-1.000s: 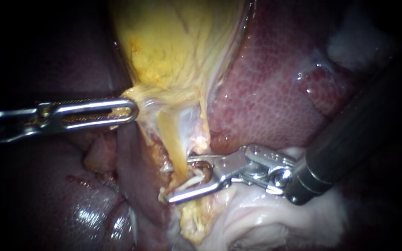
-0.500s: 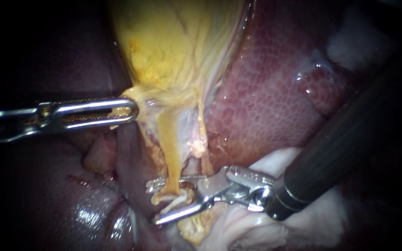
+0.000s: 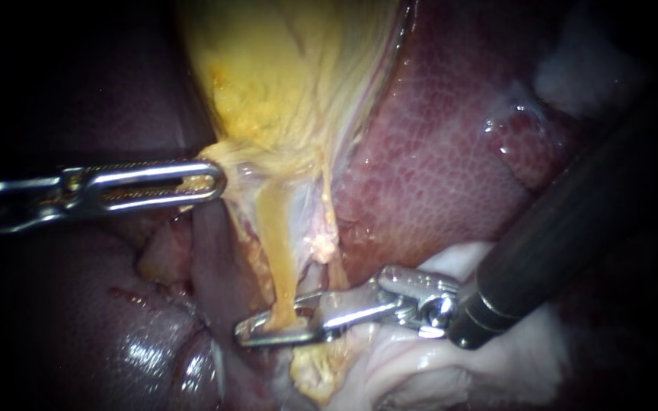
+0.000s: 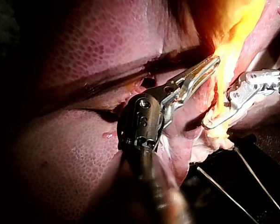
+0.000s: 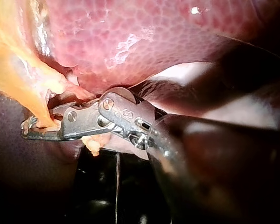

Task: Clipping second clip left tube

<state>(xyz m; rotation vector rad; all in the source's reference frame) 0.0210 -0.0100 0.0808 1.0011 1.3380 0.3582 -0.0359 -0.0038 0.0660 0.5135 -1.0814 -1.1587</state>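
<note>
Squeezing the left tube (image 3: 277, 251) low down, the right instrument (image 3: 247, 333) comes in from the right. Its pincer is pressed onto that yellow tube from both sides. The tube hangs down from the gallbladder (image 3: 291, 76) and passes through the pincer. A thinner right tube (image 3: 327, 213) runs just beside it, outside the pincer. The left instrument (image 3: 218, 181) comes in from the left, and its pincer pinches the pale bottom edge of the gallbladder. The red, spotty liver (image 3: 436, 152) lies behind both tubes. Soft white tissue (image 3: 420, 365) sits under the right instrument.
</note>
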